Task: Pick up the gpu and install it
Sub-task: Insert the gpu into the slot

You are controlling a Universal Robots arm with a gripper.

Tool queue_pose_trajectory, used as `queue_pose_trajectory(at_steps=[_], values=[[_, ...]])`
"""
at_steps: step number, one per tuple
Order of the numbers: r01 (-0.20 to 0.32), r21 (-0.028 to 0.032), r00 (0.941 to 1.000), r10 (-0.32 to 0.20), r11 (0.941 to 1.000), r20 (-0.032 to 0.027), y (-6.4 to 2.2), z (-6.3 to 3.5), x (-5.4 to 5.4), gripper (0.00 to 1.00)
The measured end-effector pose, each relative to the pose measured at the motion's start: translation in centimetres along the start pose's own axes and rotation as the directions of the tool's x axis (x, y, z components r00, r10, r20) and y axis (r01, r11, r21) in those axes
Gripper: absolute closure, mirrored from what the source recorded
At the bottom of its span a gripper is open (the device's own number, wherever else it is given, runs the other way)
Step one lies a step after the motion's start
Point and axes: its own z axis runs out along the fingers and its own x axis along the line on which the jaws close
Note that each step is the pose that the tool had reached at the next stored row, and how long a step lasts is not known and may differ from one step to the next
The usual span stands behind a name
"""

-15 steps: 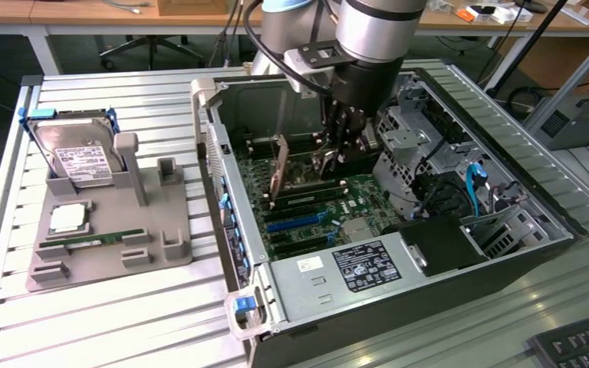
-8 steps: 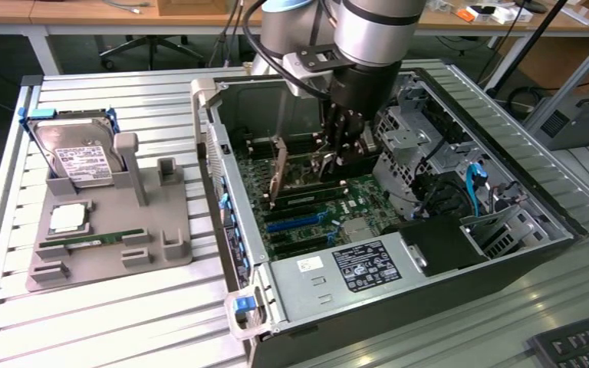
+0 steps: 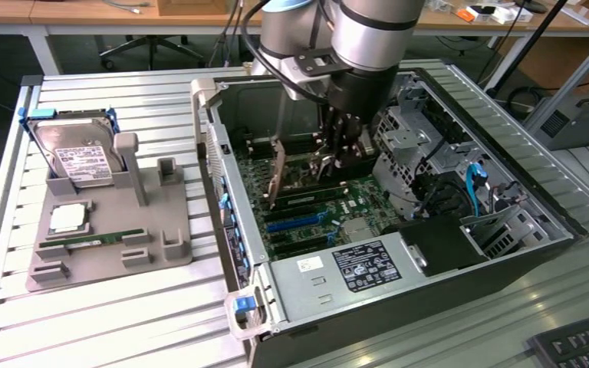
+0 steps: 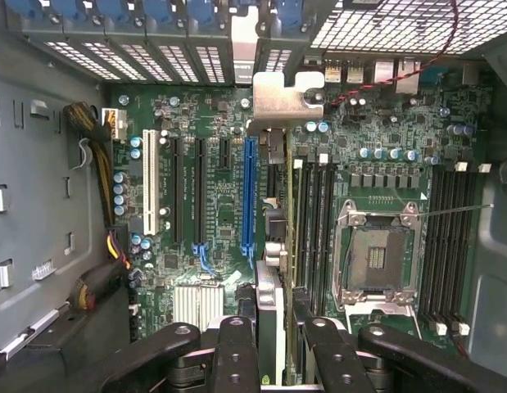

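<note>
Starting at the exterior view's left, a grey holder tray [image 3: 110, 230] sits on the slatted metal worktop [image 3: 90, 322]. It carries a silver hard drive [image 3: 82, 157] standing on edge, a square processor chip [image 3: 67, 218] and a narrow green memory stick [image 3: 88, 240].

Moving toward the middle, an open computer case [image 3: 397, 230] lies on its side with its green motherboard [image 3: 305, 207] facing up. The robot arm [image 3: 361, 46] reaches down into the case.

The pincer [image 3: 337, 157] holds the gpu [image 3: 278, 172], its fingers closed narrow onto the card's top edge. The card stands upright on its long edge, metal end bracket showing, low over the board near the expansion slots.

From the wrist view, the gpu [image 4: 269, 205] appears edge-on, running away from the dark fingers [image 4: 237, 352]. Its silver end bracket [image 4: 278, 98] reaches the rear slot openings, just beside the long blue slot [image 4: 250, 192].

Behind the card sits the empty processor socket; farther toward the exterior view's right sit the drive cage [image 3: 417, 130] and blue cables [image 3: 474, 188].

By my judgement, the step in hand is seating the card. Doing it well calls for keeping the card vertical, lining its bottom edge along one slot, matching the bracket to its rear opening, and pressing straight down and evenly. Whether the edge has entered a slot cannot be told.
</note>
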Motion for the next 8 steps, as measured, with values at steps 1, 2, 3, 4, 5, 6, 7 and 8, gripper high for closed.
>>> queue_pose_trajectory(at_steps=[1, 2, 3, 4, 5, 6, 7, 8], values=[[0.0, 0.0, 1.0, 0.0, 1.0, -0.0001, 0.03, 0.05, 0.0, 0.73], [0.0, -0.0001, 1.0, 0.0, 1.0, -0.0003, 0.04, 0.09, 0.01, 0.73], [0.0, 0.0, 1.0, 0.0, 1.0, -0.0005, 0.06, 0.15, 0.01, 0.73], [0.0, 0.0, 1.0, 0.0, 1.0, -0.0005, 0.09, 0.19, 0.01, 0.73], [0.0, 0.0, 1.0, 0.0, 1.0, -0.0006, 0.12, 0.24, 0.01, 0.73], [0.0, 0.0, 1.0, 0.0, 1.0, -0.0007, 0.16, 0.29, 0.02, 0.73], [0.0, 0.0, 1.0, 0.0, 1.0, -0.0009, 0.18, 0.34, 0.02, 0.73], [0.0, -0.0001, 1.0, 0.0, 1.0, -0.0011, 0.23, 0.4, 0.02, 0.73]])
